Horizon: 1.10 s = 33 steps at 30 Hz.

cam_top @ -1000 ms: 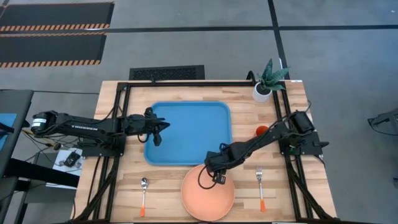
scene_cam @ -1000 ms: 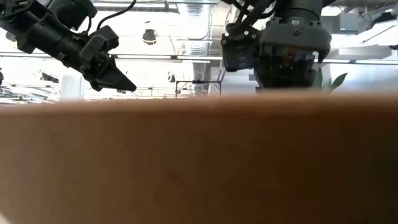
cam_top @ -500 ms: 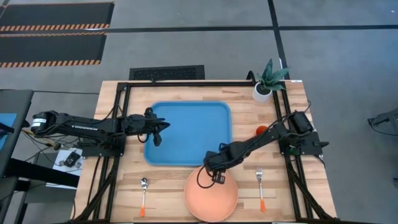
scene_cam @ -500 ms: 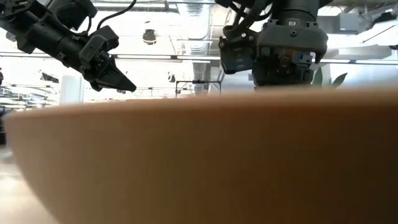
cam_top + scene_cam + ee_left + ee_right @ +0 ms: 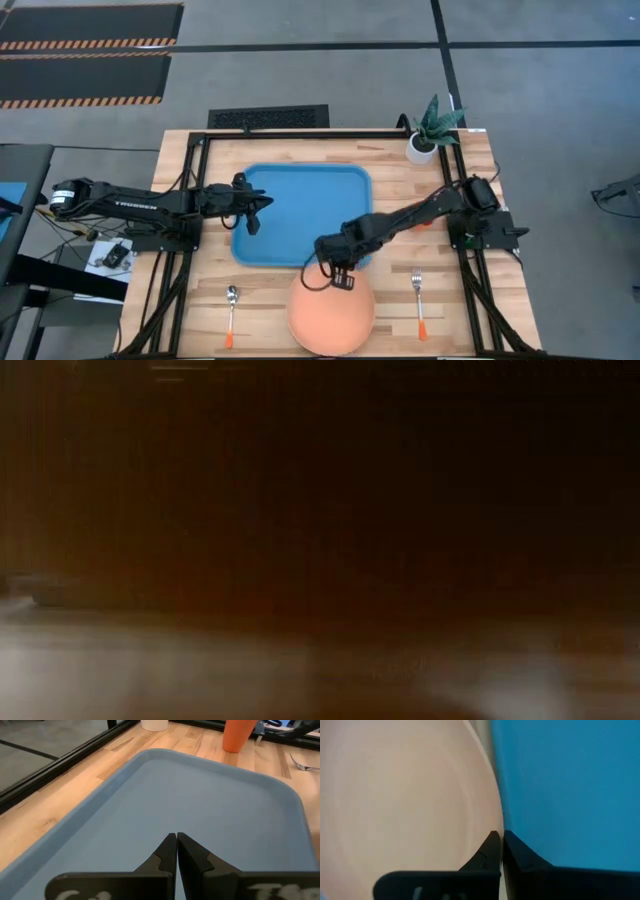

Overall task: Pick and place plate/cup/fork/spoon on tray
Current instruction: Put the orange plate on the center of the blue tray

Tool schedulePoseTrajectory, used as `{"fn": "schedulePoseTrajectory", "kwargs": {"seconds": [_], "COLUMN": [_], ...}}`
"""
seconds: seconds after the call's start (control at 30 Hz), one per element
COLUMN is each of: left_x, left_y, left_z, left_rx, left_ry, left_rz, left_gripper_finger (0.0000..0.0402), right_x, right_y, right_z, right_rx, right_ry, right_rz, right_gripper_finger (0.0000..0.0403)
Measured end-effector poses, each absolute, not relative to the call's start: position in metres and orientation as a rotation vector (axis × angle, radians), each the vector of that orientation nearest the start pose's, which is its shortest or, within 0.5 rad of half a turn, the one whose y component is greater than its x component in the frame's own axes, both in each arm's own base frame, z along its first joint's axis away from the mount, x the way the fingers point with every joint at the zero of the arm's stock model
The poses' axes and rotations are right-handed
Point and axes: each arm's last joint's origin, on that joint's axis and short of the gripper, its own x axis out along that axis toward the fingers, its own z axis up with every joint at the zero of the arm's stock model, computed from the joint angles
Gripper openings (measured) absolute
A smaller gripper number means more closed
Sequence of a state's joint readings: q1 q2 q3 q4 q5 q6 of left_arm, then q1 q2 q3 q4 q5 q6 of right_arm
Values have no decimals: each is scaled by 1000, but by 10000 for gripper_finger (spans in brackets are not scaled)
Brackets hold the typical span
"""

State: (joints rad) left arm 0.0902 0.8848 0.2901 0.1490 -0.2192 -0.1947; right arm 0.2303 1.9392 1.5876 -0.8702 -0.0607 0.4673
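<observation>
Plate (image 5: 331, 315) now leftward, rim in right jaws (image 5: 336, 279); left jaws (image 5: 255, 211) clenched over tray (image 5: 300, 215).

Place: a robot lab or test workshop | my wooden table (image 5: 400, 200) stands in a black metal frame (image 5: 205, 180) | grey concrete floor (image 5: 300, 70) with black mats edged in orange hazard stripes (image 5: 85, 45) | loose cables and a small electronics board (image 5: 112, 256) beside my left arm.
</observation>
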Motion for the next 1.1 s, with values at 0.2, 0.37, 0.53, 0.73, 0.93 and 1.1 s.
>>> {"fn": "schedulePoseTrajectory", "kwargs": {"seconds": [0.2, 0.37, 0.53, 0.73, 0.93, 1.1], "left_x": [171, 163, 157, 156, 157, 156], "left_y": [23, 24, 24, 23, 24, 23], "left_z": [182, 188, 193, 193, 192, 190], "left_rx": [-148, -141, -143, -151, -159, -166], "left_ry": [397, 372, 358, 358, 363, 385], "left_rz": [400, 446, 447, 450, 452, 455], "left_gripper_finger": [0, 0, 0, 0, 0, 0], "right_x": [403, 404, 401, 403, 417, 417], "right_y": [31, -34, -85, -121, -133, -143], "right_z": [250, 250, 253, 236, 200, 198], "right_rx": [350, 378, 391, 418, 447, 444], "right_ry": [1176, 1132, 1066, 1042, 1067, 1049], "right_rz": [-131, -283, -371, -421, -411, -421], "right_gripper_finger": [11, 11, 11, 11, 11, 11]}}
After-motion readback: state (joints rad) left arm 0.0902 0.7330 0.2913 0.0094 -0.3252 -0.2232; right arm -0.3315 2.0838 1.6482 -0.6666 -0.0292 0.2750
